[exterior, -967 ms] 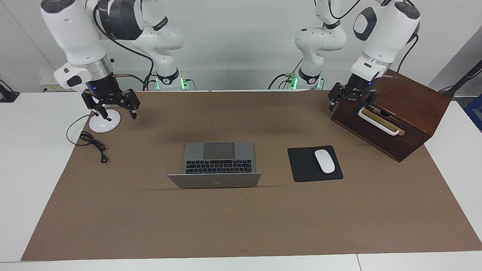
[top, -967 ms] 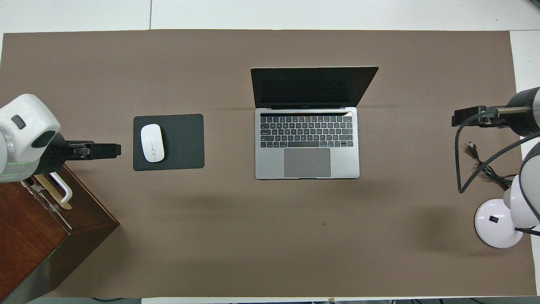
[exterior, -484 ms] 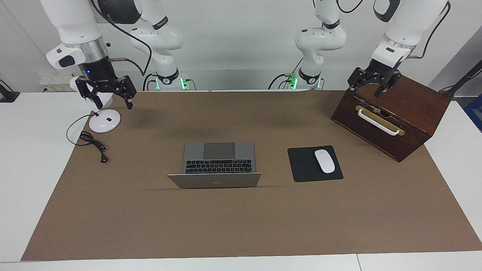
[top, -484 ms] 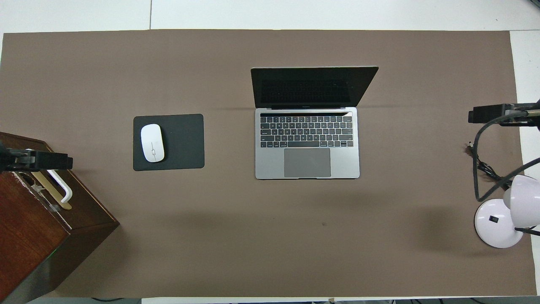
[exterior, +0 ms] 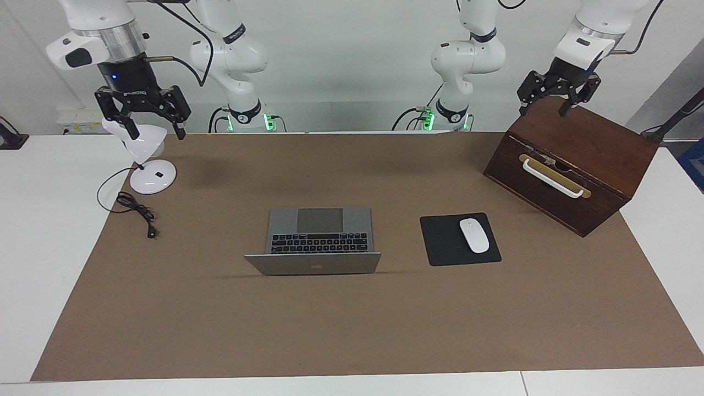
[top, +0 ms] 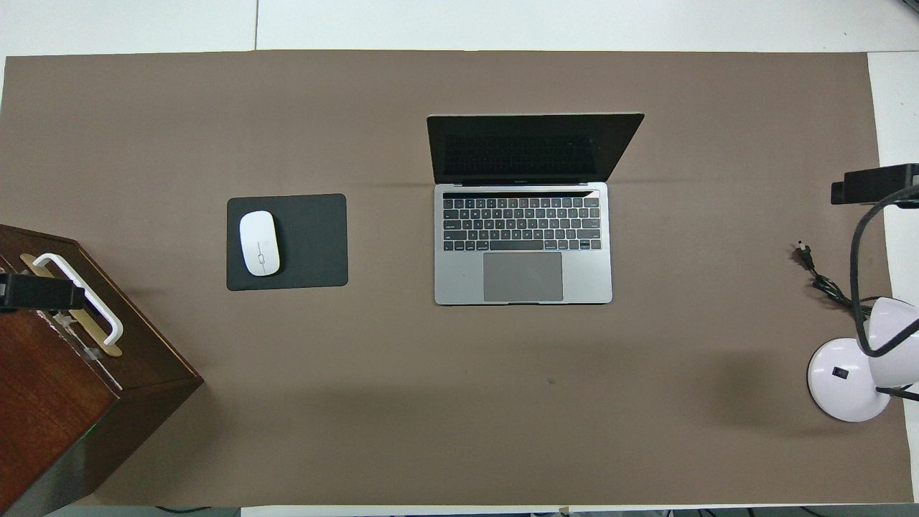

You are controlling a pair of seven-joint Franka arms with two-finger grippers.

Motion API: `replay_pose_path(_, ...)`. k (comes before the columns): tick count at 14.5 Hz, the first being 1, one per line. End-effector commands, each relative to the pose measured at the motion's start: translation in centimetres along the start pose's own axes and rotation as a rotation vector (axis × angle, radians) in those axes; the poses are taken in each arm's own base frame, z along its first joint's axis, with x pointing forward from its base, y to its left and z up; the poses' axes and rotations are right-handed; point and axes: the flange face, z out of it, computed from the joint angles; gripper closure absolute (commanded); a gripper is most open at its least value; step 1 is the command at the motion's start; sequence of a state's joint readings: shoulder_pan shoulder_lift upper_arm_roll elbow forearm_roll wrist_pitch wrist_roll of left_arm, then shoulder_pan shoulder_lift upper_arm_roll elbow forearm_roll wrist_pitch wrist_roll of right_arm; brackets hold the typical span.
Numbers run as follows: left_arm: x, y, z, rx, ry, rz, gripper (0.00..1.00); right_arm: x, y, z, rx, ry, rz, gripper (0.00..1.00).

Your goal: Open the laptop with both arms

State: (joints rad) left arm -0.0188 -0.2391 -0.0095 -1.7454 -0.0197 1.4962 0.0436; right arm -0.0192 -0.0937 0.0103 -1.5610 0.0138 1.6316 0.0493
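Note:
The silver-grey laptop [exterior: 318,226] stands open in the middle of the brown mat, its lid [exterior: 313,264] raised on the side farther from the robots. Black keys and the grey trackpad show in the overhead view [top: 523,244]. My right gripper [exterior: 157,133] is open and empty, up in the air over the white lamp, well apart from the laptop. Only its tip shows in the overhead view [top: 872,183]. My left gripper [exterior: 543,110] is open and empty, up over the wooden box. Its tip shows at the overhead view's edge [top: 36,293].
A dark wooden box [exterior: 599,148] with a white handle stands toward the left arm's end. A black mouse pad [exterior: 440,247] with a white mouse [exterior: 474,235] lies beside the laptop. A white desk lamp [exterior: 153,177] and black cable [exterior: 135,209] are toward the right arm's end.
Both grippers have risen and drawn back toward their own ends of the table, the left one from the box's handle to above its top. The laptop has not moved.

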Motion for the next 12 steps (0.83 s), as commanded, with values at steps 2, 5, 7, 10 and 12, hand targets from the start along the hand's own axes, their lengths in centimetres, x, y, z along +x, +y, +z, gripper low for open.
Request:
replay_pose_path(2,0.2,-2.4,-0.2,0.015,0.005,-0.070,0.00,0.9,0.9,0.5,-0.005,-0.062,0.030,0.03)
replay_pose_path(5,0.3,-2.6,0.4,0.015,0.007,-0.078,0.00,0.2,1.3,0.9,-0.006,-0.130,0.038,0.03)
replay_pose_path(7,0.3,-2.5,0.7,0.015,0.004,-0.092,0.00,0.0,1.6,0.9,-0.008,-0.136,0.041,0.03)
replay_pose_path(10,0.5,-2.5,0.5,0.017,0.024,-0.110,0.00,-0.9,1.7,1.0,-0.008,-0.193,0.033,0.00)
replay_pose_path(12,0.7,-2.6,0.5,0.016,0.030,-0.111,0.00,-0.9,2.9,1.0,-0.008,-0.191,0.045,0.00)
